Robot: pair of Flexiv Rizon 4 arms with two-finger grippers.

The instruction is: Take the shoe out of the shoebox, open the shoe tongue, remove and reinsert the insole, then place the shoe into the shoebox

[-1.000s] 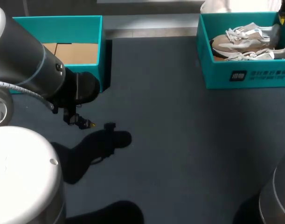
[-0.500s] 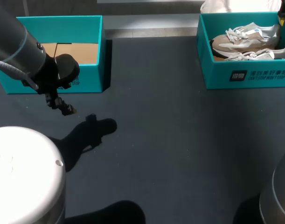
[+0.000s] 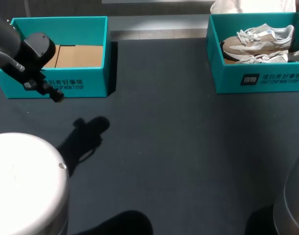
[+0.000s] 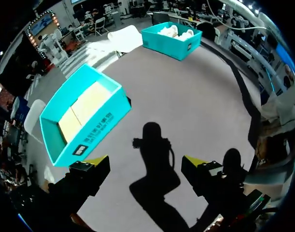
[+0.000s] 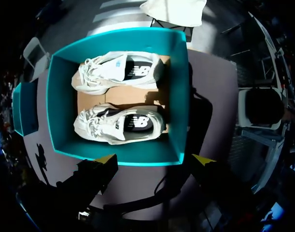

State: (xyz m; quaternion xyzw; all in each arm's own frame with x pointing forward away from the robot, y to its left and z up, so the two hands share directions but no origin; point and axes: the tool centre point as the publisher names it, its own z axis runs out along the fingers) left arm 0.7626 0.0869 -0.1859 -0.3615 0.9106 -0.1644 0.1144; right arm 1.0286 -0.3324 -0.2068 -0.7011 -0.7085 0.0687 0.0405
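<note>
Two white and beige shoes lie side by side in the teal shoebox (image 3: 257, 81) at the back right, one (image 3: 257, 39) behind the other (image 3: 266, 58). In the right wrist view my right gripper (image 5: 155, 159) hangs open above the shoebox's near wall (image 5: 118, 157), with both shoes (image 5: 118, 72) (image 5: 118, 125) ahead of it and nothing between its fingers. My left gripper (image 3: 57, 97) sits in front of the empty teal box (image 3: 90, 85) at the back left. It is open (image 4: 146, 162) over bare table, and that box (image 4: 96, 133) is ahead of it.
The empty teal box shows a cardboard floor (image 3: 76, 55). Dark grey table (image 3: 169, 147) stretches between the two boxes. Bulky parts of my arms fill the near left corner (image 3: 22, 186) and the near right corner (image 3: 291, 210).
My left arm has drawn back to the left, up to the front of the empty box. My right gripper has moved right, to the edge of the head view.
</note>
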